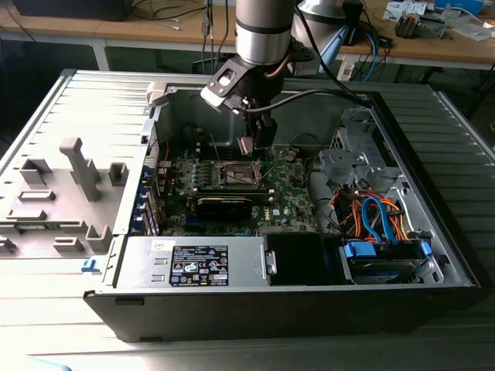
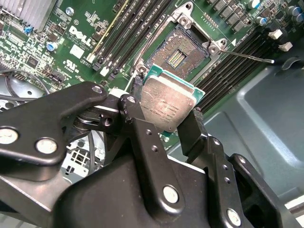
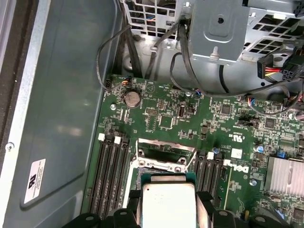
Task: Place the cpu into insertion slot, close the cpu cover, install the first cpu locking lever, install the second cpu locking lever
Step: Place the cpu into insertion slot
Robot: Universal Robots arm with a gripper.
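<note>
the open computer case (image 1: pixel 232 313) lies on its side with the motherboard (image 1: pixel 290 197) facing up. the arm holds the gripper (image 1: pixel 254 144) above the middle of the board. in the second wrist view its fingers (image 2: pixel 192 128) are clenched on the cpu (image 2: pixel 167 99), one on each of two opposite edges. the cpu hangs over the insertion slot (image 2: pixel 178 54), apart from it and not yet seated. the slot's contact field is bare. the cpu cover (image 3: pixel 165 146) appears raised off it, though we cannot be sure of its angle. a thin locking lever (image 2: pixel 249 55) stands swung out beside the memory slots (image 2: pixel 230 66).

for this step we judge the following to matter:
- we square the chip's edges to the socket rim before any descent.
- we keep the chip parallel to the board.
- we lower it straight down, with no sideways slide across the contacts.
- we loosen the grip only once the chip rests flat within the rim, and we apply no downward force.
</note>
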